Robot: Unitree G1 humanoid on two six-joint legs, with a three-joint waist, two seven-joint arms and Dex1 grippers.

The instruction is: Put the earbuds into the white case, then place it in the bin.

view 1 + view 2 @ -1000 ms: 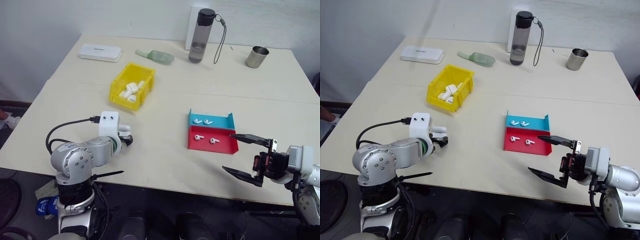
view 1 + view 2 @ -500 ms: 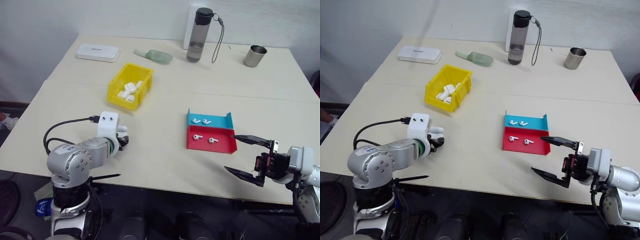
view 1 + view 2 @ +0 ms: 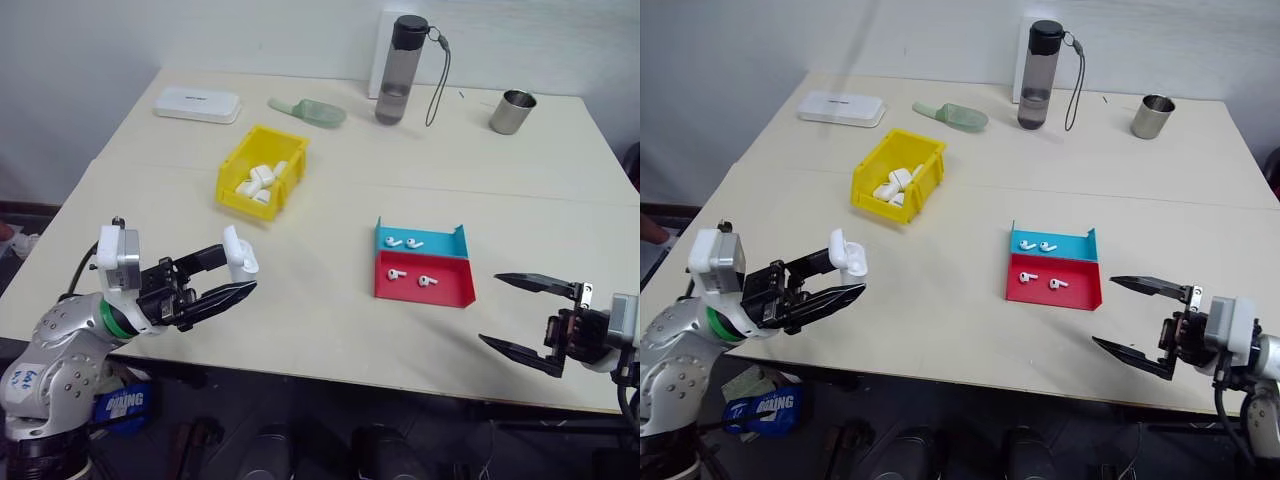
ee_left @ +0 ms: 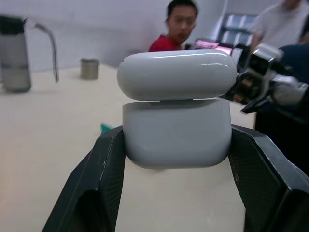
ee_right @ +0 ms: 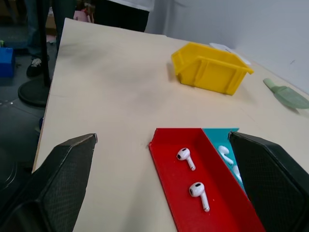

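On the pale surface (image 3: 330, 300), the largest task item is the yellow bin (image 3: 263, 171), open-topped and stiff-walled, with several white cases already lying in it; it looks stable enough to drop a case into without being held. Nearer the front right sit a shallow red tray (image 3: 424, 281) and, touching its far side, a blue tray (image 3: 422, 241), each holding a pair of earbuds.

The left end effector (image 3: 236, 277) is raised above the front left of the surface, its black fingers clamped on the lower body of the white case (image 3: 239, 254), whose lid stands wide open. The case is glossy and rounded, so it probably slides easily; the flat side walls below the hinge line are the sound place to pinch, leaving the lid free to swing.

The right end effector (image 3: 535, 315) hovers just right of the red tray with its fingers spread wide and nothing between them.

The earbuds in the red tray (image 5: 192, 175) are tiny, light and slick. I judge the bulbous head the safest purchase, with a gentle pinch, since the short stems could squirt out.
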